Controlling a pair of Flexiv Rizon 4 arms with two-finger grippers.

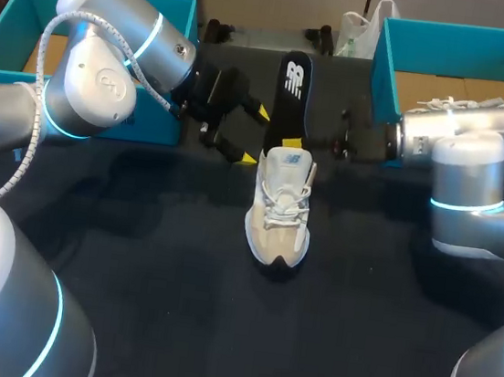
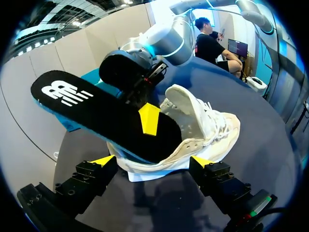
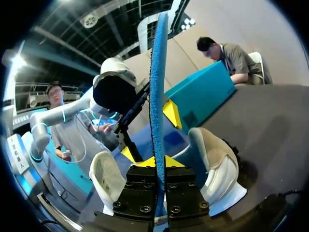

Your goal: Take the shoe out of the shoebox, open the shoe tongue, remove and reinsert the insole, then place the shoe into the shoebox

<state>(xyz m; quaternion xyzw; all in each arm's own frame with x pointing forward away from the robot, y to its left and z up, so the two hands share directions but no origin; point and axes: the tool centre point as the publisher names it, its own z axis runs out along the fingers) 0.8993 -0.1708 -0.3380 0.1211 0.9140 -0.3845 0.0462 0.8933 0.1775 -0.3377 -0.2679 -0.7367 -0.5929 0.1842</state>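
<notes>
Shoe (image 1: 279,206), frame centre, toe toward us. Our right gripper (image 3: 155,163) pinches the insole (image 1: 291,97) projecting from its heel toward upper centre; our left gripper (image 1: 256,135) stands spread just left. Risk: the unheld shoe may slide or tip as the insole drags.

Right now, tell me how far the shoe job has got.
Done: the shoe is out on the table, tongue lifted. In hand: the right tool is shut on the insole, one end inside the shoe, the rest sticking out; whether it is coming out or going in, I cannot tell. The left tool is open beside the shoe. Left: seat the insole, then shoe into the box.
</notes>
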